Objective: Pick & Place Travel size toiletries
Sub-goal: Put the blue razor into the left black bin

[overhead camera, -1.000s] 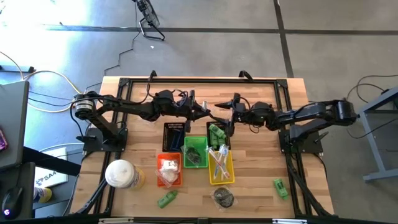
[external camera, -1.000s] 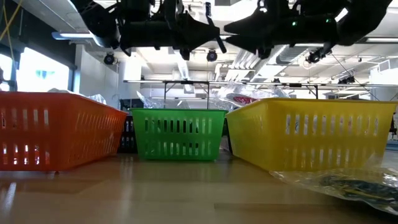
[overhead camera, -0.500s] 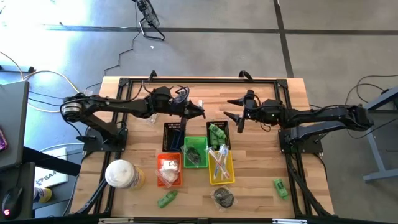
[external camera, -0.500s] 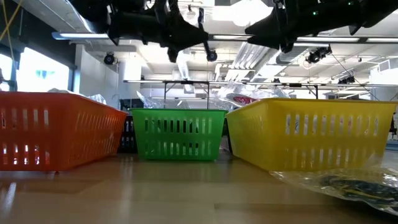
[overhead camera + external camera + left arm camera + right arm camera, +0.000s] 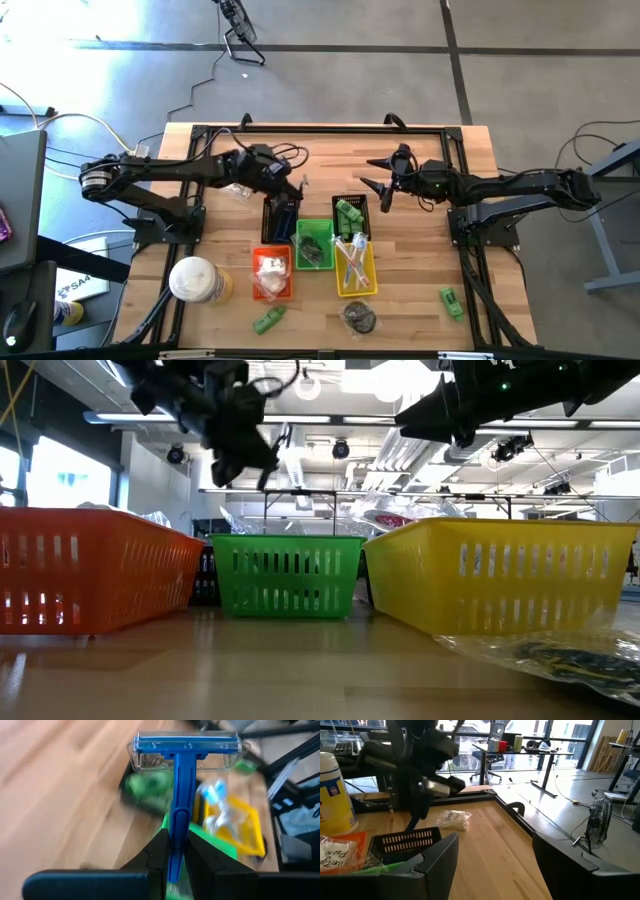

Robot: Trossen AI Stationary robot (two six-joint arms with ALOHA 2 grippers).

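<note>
One blue razor [image 5: 179, 795] pinched in left fingers [image 5: 167, 851]; right fingers [image 5: 495, 857] wide, holding nothing. Lower slowly over the black basket [image 5: 281, 214], then let go gently.

An orange slatted plastic basket [image 5: 95, 568], a green one [image 5: 287, 575] and a yellow one [image 5: 505, 573] are seen side by side on the wooden table [image 5: 250, 670].

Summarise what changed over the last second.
The left hand, shut on a blue razor, swung back from the table's middle to above the black basket. The right hand, open and empty, pulled away from the middle toward its own side, then stopped. The baskets, the white container and the loose items on the table stayed put.
</note>
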